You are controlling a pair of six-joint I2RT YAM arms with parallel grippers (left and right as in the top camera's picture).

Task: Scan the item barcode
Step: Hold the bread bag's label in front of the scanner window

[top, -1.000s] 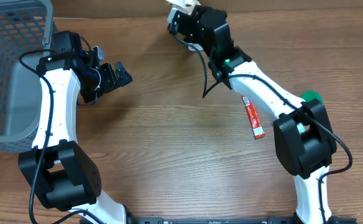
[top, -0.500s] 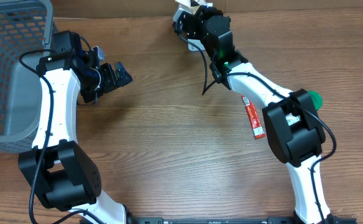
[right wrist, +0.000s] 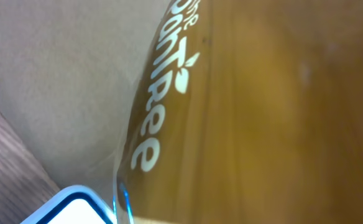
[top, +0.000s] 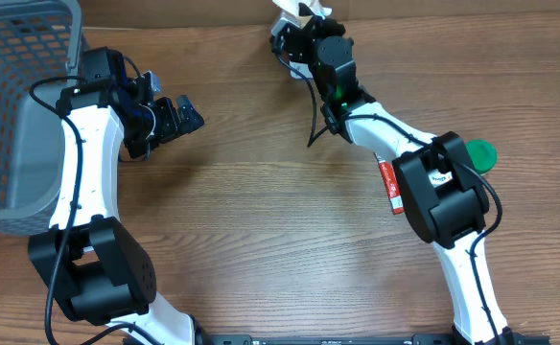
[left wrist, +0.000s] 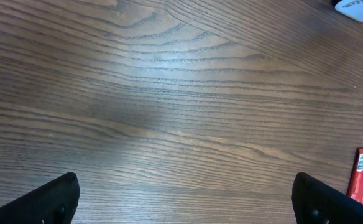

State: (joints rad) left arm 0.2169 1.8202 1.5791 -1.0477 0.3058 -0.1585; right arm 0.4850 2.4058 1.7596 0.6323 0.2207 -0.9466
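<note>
Amber packet (right wrist: pixel 262 112) — its white lettering reads "…nTRee".

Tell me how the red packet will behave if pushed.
The red packet looks slim and flat, so it probably slides rather than rolls. Likely light; a nudge could spin it. Lying flat on the table, it may be hard to pinch.

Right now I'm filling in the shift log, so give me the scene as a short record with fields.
left fingers: open, holding nothing, over bare table
right fingers: shut, at the table's far edge
packet: yellow-brown, white lettering, fills the right wrist view; grip not visible
red tube: flat on the table, beside the right arm
green disc: on the table, right side
basket: grey, far left
</note>
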